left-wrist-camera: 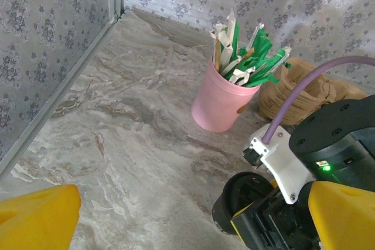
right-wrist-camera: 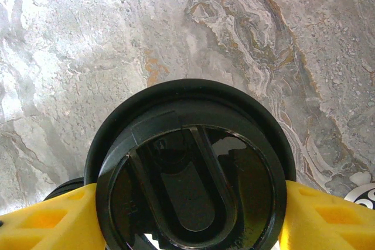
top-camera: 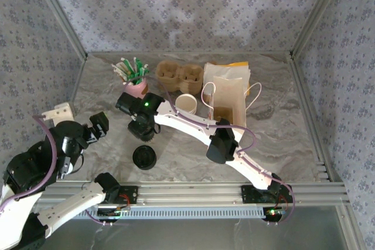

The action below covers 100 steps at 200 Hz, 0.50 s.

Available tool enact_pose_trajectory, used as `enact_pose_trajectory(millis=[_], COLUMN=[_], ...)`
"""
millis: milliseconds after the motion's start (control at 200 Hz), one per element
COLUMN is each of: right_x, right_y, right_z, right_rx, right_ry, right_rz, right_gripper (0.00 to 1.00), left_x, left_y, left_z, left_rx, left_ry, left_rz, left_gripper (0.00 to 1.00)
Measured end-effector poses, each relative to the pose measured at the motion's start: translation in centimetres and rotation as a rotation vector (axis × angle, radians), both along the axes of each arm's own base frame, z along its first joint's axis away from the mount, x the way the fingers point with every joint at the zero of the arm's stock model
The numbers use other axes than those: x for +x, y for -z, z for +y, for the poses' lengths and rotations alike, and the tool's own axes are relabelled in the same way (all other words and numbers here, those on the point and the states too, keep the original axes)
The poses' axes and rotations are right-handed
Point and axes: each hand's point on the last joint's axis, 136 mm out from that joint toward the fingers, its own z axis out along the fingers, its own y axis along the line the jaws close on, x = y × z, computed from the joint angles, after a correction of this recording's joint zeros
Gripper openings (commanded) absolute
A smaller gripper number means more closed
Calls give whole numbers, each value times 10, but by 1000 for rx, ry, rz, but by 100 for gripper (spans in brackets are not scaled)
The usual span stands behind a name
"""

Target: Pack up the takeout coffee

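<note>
— Where is the coffee cup (right-wrist-camera: pixel 190 168) found?
— On the table (right-wrist-camera: pixel 88 27), near the pink cup (top-camera: pixel 136 88) filled with sticks (left-wrist-camera: pixel 246 57). It is straddled by the right gripper (right-wrist-camera: pixel 187 218); whether it is gripped cannot be told. The left gripper (left-wrist-camera: pixel 187 221) is held wide open, empty

The takeout coffee (right-wrist-camera: pixel 190 168) is standing upright on the table, left of the middle, about halfway between the near and far edges. I am looking straight down on its round, glossy black lid, which is hiding the body beneath.
</note>
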Motion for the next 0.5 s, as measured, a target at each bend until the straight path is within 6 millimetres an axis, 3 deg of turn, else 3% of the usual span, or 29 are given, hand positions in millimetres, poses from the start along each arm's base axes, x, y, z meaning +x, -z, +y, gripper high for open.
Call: enact_pose_trajectory(millis=[275,500], right_x=[2,1], right_y=[-6,-35], right_z=[-13,-25], right_rx=[-31,-5], right_ry=[21,45], right_rz=[-8,-24], right_gripper=[68,68], left_x=[6,9], left_y=[-7,-8], left_z=[-7,-10], left_rx=[2,7], left_ry=[12,17], left_rz=[-9,-9], left_gripper=[100,100])
